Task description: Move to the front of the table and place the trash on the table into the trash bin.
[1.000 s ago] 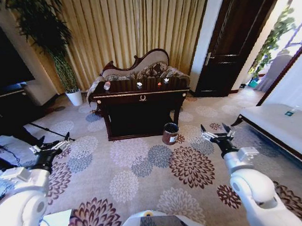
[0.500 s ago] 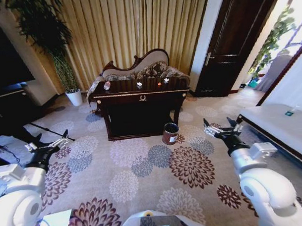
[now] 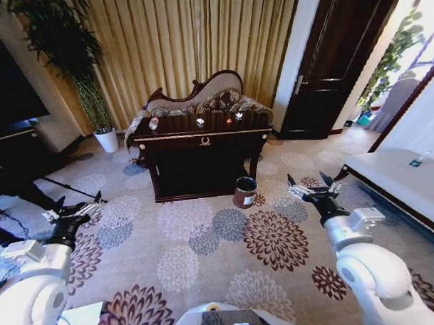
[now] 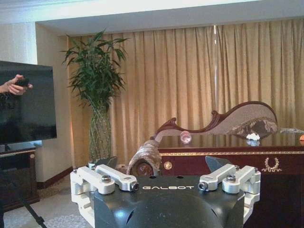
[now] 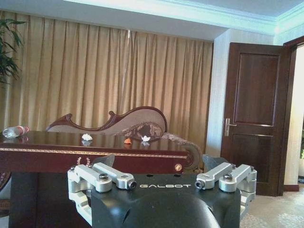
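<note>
The dark glossy table (image 3: 202,140) with gold trim stands a few metres ahead, in front of the curtains. On its top lie a clear bottle (image 3: 153,123) with a red cap, a white paper wad (image 3: 200,122), an orange scrap (image 3: 229,121) and a small white piece (image 3: 239,116). The right wrist view shows the bottle (image 5: 14,131), wad (image 5: 86,137) and scrap (image 5: 127,140) along the tabletop (image 5: 95,153). The reddish-brown trash bin (image 3: 244,192) stands on the carpet by the table's right front leg. My left gripper (image 3: 79,207) and right gripper (image 3: 308,188) hover higher than the tabletop, both open and holding nothing, far short of the table.
A carved chaise (image 3: 200,95) sits behind the table. A tall plant in a white pot (image 3: 107,140) is at the back left, a dark cabinet (image 3: 14,159) on the left, a dark door (image 3: 328,66) at the back right, a white bench (image 3: 399,177) on the right. Flowered carpet (image 3: 205,234) lies open ahead.
Both arms swayed a little: the right gripper drifted right and came back left, the left gripper shifted slightly. Table, trash and bin sit where they were.
</note>
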### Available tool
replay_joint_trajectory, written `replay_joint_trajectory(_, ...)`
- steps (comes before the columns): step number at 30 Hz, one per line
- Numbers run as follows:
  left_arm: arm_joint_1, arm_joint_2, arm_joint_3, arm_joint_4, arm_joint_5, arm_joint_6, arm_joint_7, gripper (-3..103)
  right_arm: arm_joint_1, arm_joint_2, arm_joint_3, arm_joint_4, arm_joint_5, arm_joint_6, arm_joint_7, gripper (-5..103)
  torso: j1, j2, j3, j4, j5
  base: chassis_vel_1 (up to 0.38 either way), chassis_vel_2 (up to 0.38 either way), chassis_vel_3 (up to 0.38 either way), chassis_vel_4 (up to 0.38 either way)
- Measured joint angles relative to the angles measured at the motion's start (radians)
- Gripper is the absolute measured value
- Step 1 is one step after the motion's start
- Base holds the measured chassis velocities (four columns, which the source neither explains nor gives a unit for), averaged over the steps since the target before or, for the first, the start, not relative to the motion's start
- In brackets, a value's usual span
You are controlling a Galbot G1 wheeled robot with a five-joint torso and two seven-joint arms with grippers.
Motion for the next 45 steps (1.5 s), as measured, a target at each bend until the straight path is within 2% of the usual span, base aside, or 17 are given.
replay_joint_trajectory(12,0.002,-0.001,0.001,0.007,0.0,-0.01,0.011,100,-0.001,0.009,-0.023,-0.012,-0.028,0.026,-0.002,100,0.0,0.0,0.0,0.0002,-0.0001,-0.141,0.142,0.125,-0.14)
replay_joint_trajectory(20,0.004,-0.005,0.003,0.011,0.001,-0.016,0.013,100,-0.004,0.012,-0.025,-0.013,-0.028,0.027,-0.004,100,0.001,0.0,0.0,-0.0004,-0.0005,-0.3,0.285,0.279,-0.29)
replay_joint_trajectory(23,0.006,-0.006,0.003,0.011,0.001,-0.019,0.013,100,-0.006,0.013,-0.028,-0.014,-0.031,0.029,-0.004,100,0.001,0.0,0.0,0.0005,0.0009,-0.259,0.293,0.288,-0.271)
replay_joint_trajectory(28,0.007,-0.006,0.002,0.01,0.001,-0.02,0.014,100,-0.006,0.014,-0.033,-0.013,-0.032,0.031,-0.004,100,0.0,0.0,0.0,-0.0003,-0.0006,-0.246,0.245,0.249,-0.246)
replay_joint_trajectory(45,0.016,-0.008,-0.006,0.005,0.002,-0.03,0.014,100,-0.01,0.022,-0.046,-0.019,-0.036,0.034,-0.004,100,0.0,0.0,0.0,0.0003,0.0005,-0.246,0.242,0.257,-0.255)
